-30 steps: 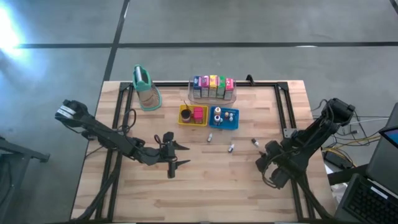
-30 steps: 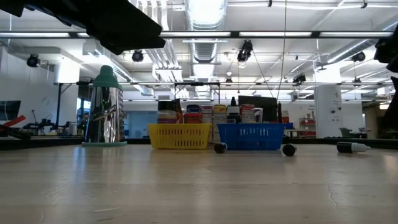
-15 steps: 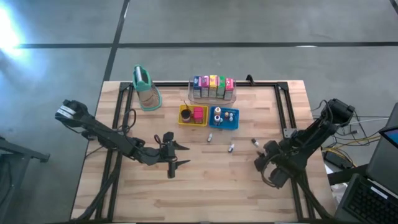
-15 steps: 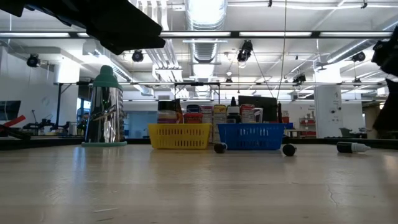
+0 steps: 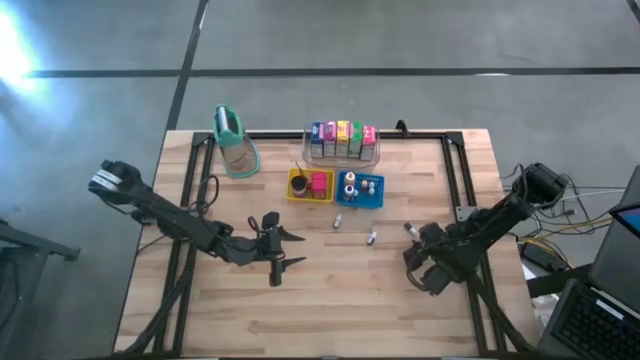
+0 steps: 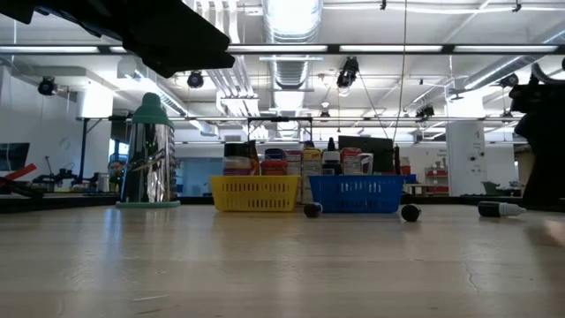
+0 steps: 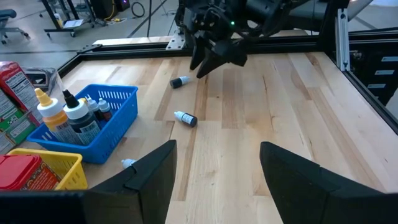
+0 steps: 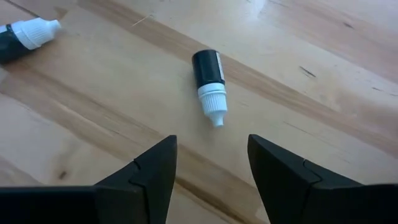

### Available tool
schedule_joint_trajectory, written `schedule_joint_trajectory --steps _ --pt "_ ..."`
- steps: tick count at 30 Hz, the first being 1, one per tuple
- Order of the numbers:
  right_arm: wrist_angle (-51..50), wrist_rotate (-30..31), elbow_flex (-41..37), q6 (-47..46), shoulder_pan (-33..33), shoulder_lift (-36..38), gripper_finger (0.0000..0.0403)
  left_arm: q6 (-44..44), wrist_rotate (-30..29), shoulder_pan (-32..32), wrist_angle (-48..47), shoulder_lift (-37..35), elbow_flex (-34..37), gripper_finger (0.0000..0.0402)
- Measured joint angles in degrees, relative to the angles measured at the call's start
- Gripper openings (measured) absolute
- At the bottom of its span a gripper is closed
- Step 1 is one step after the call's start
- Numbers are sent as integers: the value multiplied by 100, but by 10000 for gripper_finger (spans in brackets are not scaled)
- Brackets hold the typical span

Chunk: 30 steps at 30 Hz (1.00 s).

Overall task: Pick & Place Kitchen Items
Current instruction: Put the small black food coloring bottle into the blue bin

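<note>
Three small black dropper bottles with white caps lie on their sides on the wooden table: one point(image 5: 409, 228) point(image 8: 208, 78) just ahead of my right gripper point(image 5: 412, 260) point(image 8: 211, 165), one point(image 5: 371, 237) point(image 8: 25, 32) to its left, one point(image 5: 338, 221) near the blue tray. My right gripper slants down over the table, open, with nothing between its fingers; the nearest bottle lies beyond its fingertips. My left gripper point(image 5: 298, 249) point(image 7: 214, 174) hovers open over the table's middle left, empty. Colourful cartons point(image 5: 343, 138) stand in a clear bin at the far edge.
A yellow tray point(image 5: 297, 193) with a red block and a blue tray point(image 5: 347, 200) with small bottles sit in front of the clear bin. A tall shiny metal grater with a teal top point(image 5: 234, 142) stands at the far left. Bare wood covers the near half of the table.
My right gripper has sunk and moved toward the table's left, closing in on the nearest dropper bottle; in the low view it now reaches in at the right edge. The bottles have stayed where they were.
</note>
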<state>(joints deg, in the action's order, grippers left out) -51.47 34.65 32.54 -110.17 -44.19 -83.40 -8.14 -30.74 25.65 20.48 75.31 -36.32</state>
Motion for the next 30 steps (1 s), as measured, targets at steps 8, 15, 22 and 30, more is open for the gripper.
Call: schedule_joint_trajectory --steps 8,15,22,30 --pt "458 -24 -3 363 213 -223 198 0 0 0 1 0 0 236" --pt "599 14 8 499 492 -595 184 0 0 0 1 0 0 236" --pt "619 12 1 613 549 -580 171 0 0 0 1 0 0 236" --pt "630 -13 -9 690 552 -552 150 0 0 -2 1 0 0 236"
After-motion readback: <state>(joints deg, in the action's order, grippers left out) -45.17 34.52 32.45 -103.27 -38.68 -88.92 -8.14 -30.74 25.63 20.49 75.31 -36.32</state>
